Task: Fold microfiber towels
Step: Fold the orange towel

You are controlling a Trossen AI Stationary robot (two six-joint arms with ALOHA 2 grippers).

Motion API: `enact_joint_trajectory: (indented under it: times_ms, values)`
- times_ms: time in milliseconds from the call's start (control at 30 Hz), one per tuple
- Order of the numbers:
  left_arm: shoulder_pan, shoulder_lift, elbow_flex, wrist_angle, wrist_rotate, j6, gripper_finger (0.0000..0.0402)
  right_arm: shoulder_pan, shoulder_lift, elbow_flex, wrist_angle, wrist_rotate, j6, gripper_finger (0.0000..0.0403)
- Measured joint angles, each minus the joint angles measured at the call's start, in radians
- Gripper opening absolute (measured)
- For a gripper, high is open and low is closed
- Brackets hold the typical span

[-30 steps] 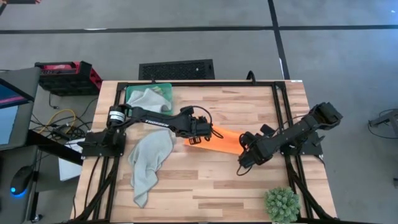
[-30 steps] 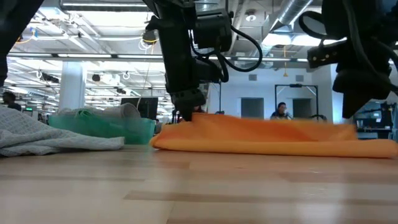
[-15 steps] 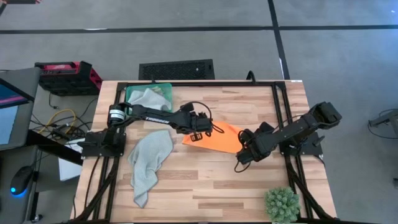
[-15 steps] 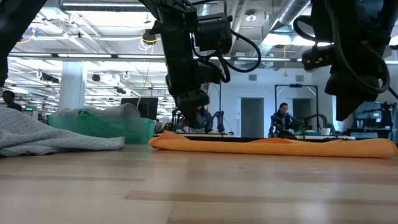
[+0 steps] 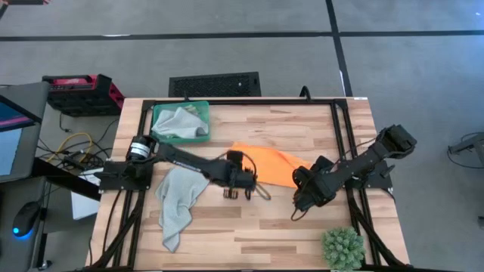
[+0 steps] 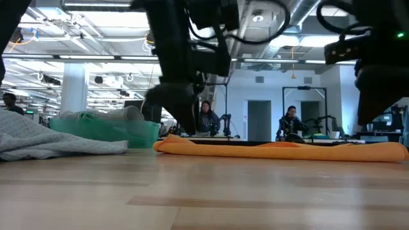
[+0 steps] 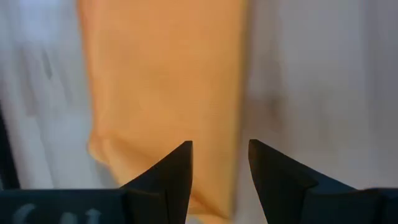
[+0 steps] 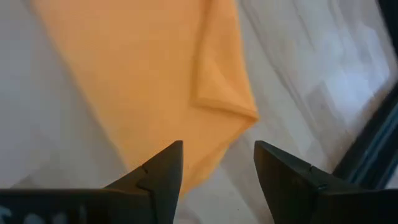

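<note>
The bright orange towel [image 5: 265, 162] lies flat and folded on the table's middle, a low band in the low view [image 6: 281, 149]. My left gripper [image 5: 237, 193] hangs open just near of the towel's left end, and its wrist view looks onto the orange cloth [image 7: 161, 74]. My right gripper [image 5: 301, 200] is open near the towel's right end, above that end of the cloth [image 8: 143, 74]. A pale grey towel [image 5: 180, 198] lies crumpled at the left. Another pale cloth [image 5: 180, 121] rests in the green tray [image 5: 160, 137].
The green tray stands at the far left of the table. A spiky green plant ball [image 5: 342, 248] sits at the near right corner. Bare wood lies along the near edge between the grey towel and the plant. People show in the room beyond the table [image 6: 291, 121].
Both grippers have opened and let go of the orange towel, and the left one has drawn back toward the table's near edge. The towel's edge, which stood raised at the left gripper, has dropped, and the cloth now lies flat and folded on the table.
</note>
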Motion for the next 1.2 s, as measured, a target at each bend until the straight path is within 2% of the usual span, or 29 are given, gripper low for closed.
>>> enact_joint_trajectory:
  times_ms: [233,433,567,733,900,1200]
  values:
    - [-0.038,-0.001,-0.085,0.079,-0.006,-0.006,0.0149,0.064,0.000,0.000,0.051,0.001,0.000,0.0221]
    - [-0.030,0.000,-0.123,0.114,-0.116,-0.044,0.0148,0.075,0.000,0.000,0.075,0.003,0.000,0.0221]
    - [-0.004,0.000,-0.123,0.112,-0.055,-0.045,0.0148,0.075,0.000,0.000,0.095,0.003,0.000,0.0221]
    - [0.034,0.000,-0.123,0.112,-0.035,-0.051,0.0148,0.075,0.000,0.000,0.103,0.003,0.000,0.0221]
    - [0.072,0.000,-0.135,0.123,0.066,-0.052,0.0148,0.075,0.000,0.000,0.103,0.003,-0.009,0.0221]
    - [0.085,-0.004,-0.162,0.131,0.082,-0.096,0.0148,0.072,-0.002,0.061,0.095,-0.004,-0.152,0.0221]
